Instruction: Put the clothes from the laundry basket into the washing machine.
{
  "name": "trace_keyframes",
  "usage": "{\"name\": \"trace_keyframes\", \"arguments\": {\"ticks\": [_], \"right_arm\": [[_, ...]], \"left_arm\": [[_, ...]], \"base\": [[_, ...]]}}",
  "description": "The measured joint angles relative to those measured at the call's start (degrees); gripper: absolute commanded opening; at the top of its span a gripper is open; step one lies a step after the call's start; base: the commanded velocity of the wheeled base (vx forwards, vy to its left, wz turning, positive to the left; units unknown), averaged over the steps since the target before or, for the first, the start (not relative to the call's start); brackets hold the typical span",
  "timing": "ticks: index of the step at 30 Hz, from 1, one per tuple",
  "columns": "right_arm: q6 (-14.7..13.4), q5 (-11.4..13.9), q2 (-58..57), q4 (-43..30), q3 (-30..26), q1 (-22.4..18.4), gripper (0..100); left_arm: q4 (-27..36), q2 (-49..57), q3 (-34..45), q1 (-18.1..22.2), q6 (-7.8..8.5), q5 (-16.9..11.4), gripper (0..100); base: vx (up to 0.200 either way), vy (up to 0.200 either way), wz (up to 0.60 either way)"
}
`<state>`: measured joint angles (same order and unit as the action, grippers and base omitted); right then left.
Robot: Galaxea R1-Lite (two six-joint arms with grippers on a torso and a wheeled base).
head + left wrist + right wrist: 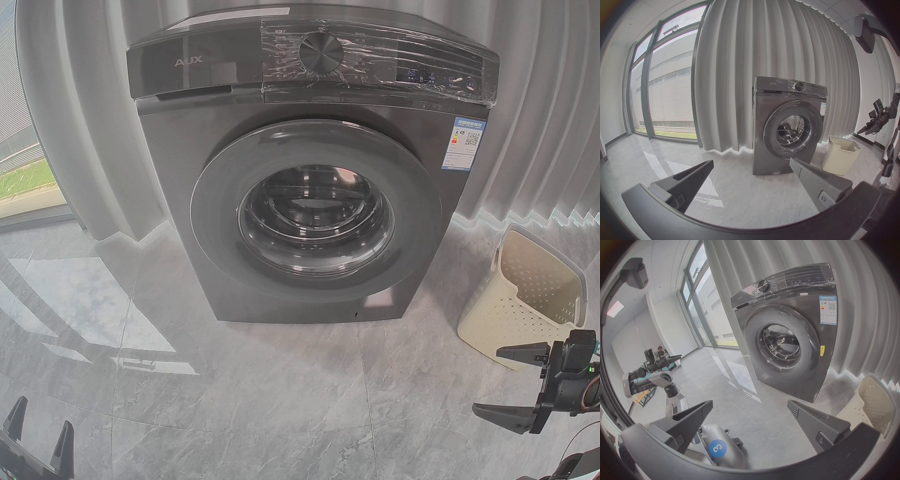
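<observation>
In the head view the right gripper (pixel 512 384) hangs low over the floor (pixel 250 387) with its jaws spread wide and nothing between them; the basket (pixel 531 294) stands on the floor just beyond it, tilted so that its perforated inner wall shows; the washer (pixel 312 187) stands ahead of this gripper and to its left, well apart, its round door shut; the left gripper (pixel 39 431) is low down with its two fingers parted and pointing up, holding nothing, and the washer lies far ahead of it and to its right; a pale curtain (pixel 75 94) hangs behind the washer. In the left wrist view the left gripper (pixel 751 162) is wide open and bare; straight ahead of it, well apart, is the washer (pixel 787 125), with the basket (pixel 840 154) beside the washer on the side towards the right arm; the curtain (pixel 740 78) and a tall window (pixel 668 81) stand behind. In the right wrist view the right gripper (pixel 750 402) is likewise spread wide and grips nothing; the washer (pixel 787 340) is ahead of it across bare floor; the basket (pixel 875 402) is near the gripper's outer finger, apart from it, and close beside the washer.
</observation>
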<state>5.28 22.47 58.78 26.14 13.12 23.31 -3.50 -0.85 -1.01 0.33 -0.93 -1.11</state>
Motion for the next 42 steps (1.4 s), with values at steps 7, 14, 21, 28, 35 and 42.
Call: {"name": "trace_keyframes", "arguments": {"ticks": [7, 14, 21, 28, 35, 42], "right_arm": [[-9.7, 2.2, 2.5, 3.1, 4.1, 0.4, 100], [-13.9, 4.4, 12.3, 9.0, 9.0, 0.5, 100], [-17.9, 4.6, 23.2, 21.6, 13.3, 0.3, 100], [-21.6, 2.2, 30.9, 30.7, 16.4, -1.4, 100], [-21.8, -1.0, 35.4, 35.5, 18.4, -3.0, 100], [-22.0, -3.1, 38.3, 38.2, 21.1, -4.1, 100]], "left_arm": [[0.0, 0.0, 0.0, 0.0, -0.85, -0.1, 100], [0.0, 0.0, 0.0, 0.0, -0.84, -0.1, 100], [0.0, 0.0, 0.0, 0.0, -0.85, -0.1, 100], [0.0, 0.0, 0.0, 0.0, -0.55, 0.0, 100], [-0.1, -0.1, 0.0, 0.0, -0.51, 0.0, 100], [-0.1, -0.1, 0.0, 0.0, -0.6, -0.1, 100]], "base": [[0.086, 0.0, 0.0], [0.0, 0.0, 0.0], [0.086, 0.0, 0.0], [0.0, 0.0, 0.0], [0.0, 0.0, 0.0], [0.0, 0.0, 0.0]]}}
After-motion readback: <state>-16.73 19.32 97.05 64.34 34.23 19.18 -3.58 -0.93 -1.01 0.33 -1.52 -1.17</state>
